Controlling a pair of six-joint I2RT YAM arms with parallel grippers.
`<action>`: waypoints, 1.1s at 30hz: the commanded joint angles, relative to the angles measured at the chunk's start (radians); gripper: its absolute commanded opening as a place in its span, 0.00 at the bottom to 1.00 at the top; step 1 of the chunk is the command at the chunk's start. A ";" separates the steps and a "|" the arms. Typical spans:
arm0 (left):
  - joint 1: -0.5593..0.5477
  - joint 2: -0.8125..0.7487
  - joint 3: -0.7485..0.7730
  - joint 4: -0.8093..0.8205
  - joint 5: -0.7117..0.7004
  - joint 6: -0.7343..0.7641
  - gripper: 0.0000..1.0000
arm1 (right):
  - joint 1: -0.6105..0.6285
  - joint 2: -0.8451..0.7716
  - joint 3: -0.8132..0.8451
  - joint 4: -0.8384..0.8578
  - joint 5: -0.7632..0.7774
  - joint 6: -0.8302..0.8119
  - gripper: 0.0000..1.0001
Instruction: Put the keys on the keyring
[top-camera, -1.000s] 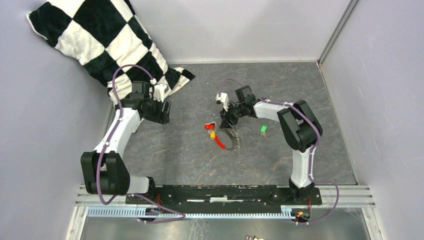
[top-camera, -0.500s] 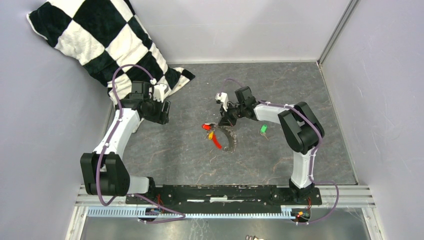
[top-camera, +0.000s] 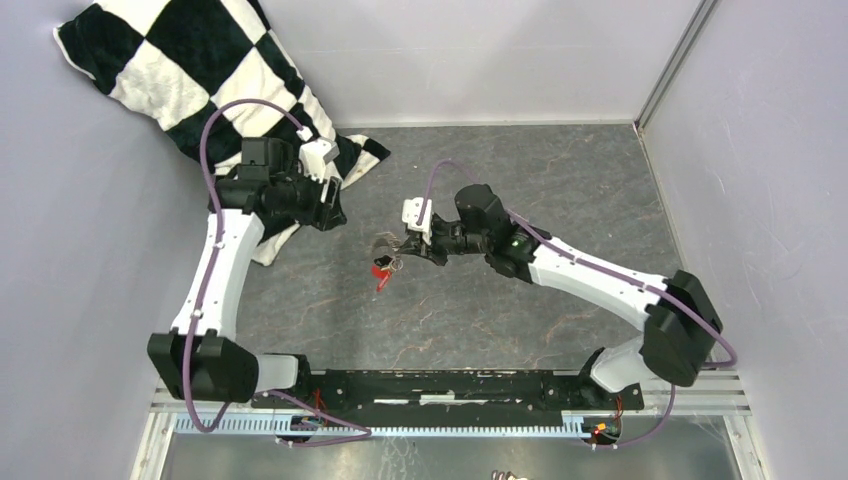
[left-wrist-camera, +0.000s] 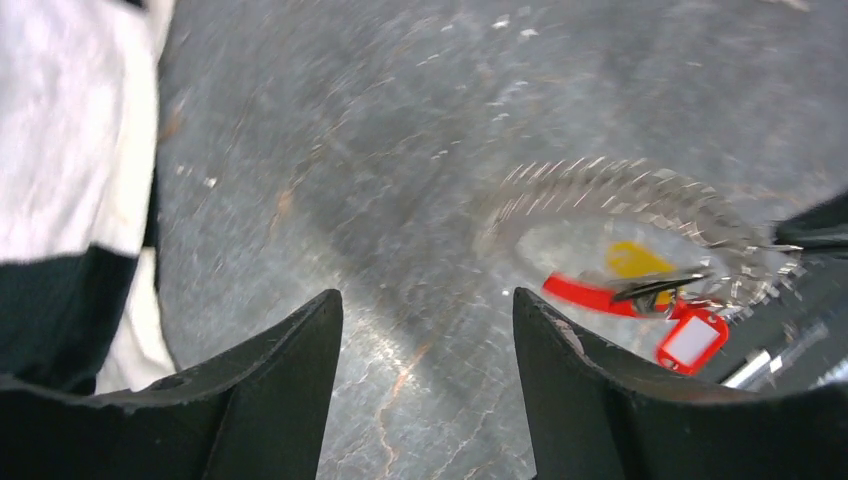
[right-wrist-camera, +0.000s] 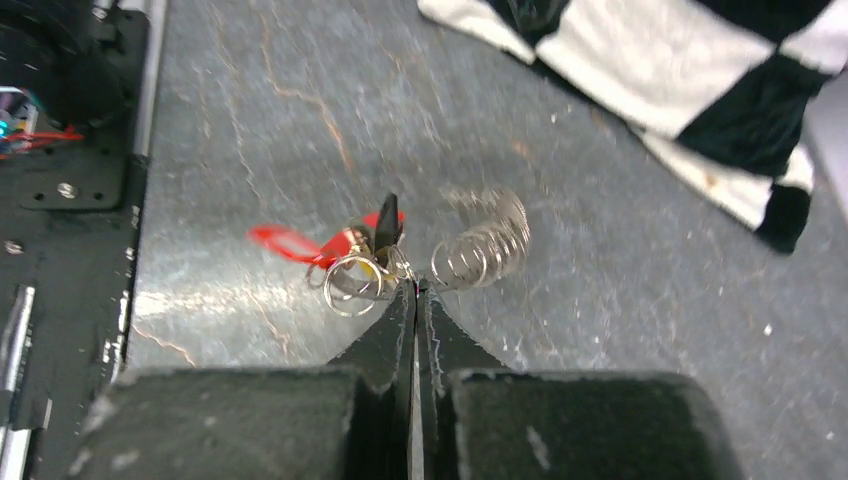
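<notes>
Pale lilac walls (top-camera: 480, 50) enclose a grey mottled tabletop (top-camera: 500, 330) with a checkered blanket (top-camera: 200, 70).

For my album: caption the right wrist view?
Shut black jaws pinch a coiled silver wire keyring; black-and-white checkered cloth beyond.

Motion-blurred coil of keyring (left-wrist-camera: 620, 182)

Table (top-camera: 560, 170): grey marbled top, right there beneath the left fingers (left-wrist-camera: 270, 400).
Cloth (top-camera: 200, 70): black-and-white checked, lying on it just left of those fingers, running to the far corner.
</notes>
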 joint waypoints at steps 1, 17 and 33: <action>-0.006 -0.138 0.089 -0.154 0.302 0.206 0.70 | 0.077 -0.092 0.044 0.013 0.114 -0.037 0.00; -0.015 -0.441 0.075 -0.432 0.600 0.571 0.76 | 0.203 -0.294 -0.077 0.358 0.152 0.257 0.00; -0.079 -0.308 0.191 -0.557 0.693 0.588 0.67 | 0.276 -0.313 -0.116 0.473 0.193 0.351 0.00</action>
